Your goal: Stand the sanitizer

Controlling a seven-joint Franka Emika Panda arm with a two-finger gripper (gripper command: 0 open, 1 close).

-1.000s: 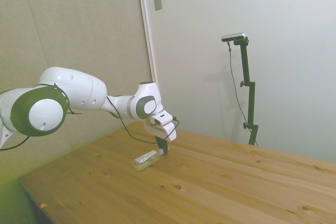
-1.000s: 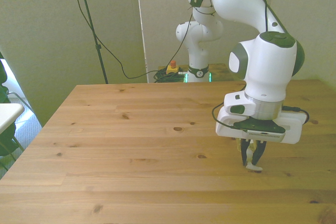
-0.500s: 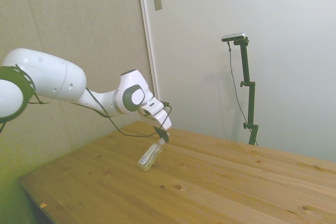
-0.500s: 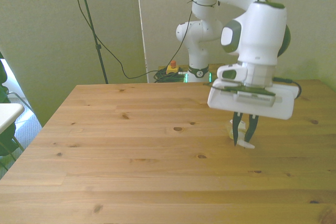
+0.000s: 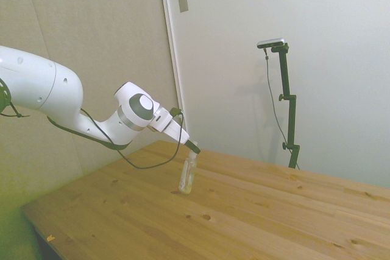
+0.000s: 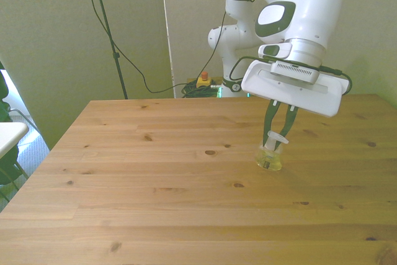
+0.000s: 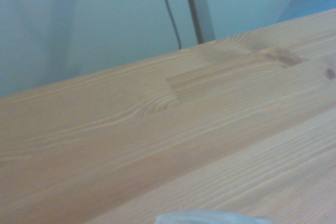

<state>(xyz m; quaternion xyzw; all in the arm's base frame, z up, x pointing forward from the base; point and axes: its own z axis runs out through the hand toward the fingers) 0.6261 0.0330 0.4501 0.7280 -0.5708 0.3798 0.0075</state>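
Sanitizer [image 5: 187, 176] near-upright on table [image 5: 256, 217], cap up, neck clamped in pincer [image 5: 194, 149].

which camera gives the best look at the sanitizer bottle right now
The side view: the sanitizer shows full length, near upright on the table, held at the cap by the gripper. The front view foreshortens it; the wrist view catches only a blurred sliver.

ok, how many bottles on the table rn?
1. The sanitizer stands almost upright near the table's middle, its cap held in the gripper. No others visible.
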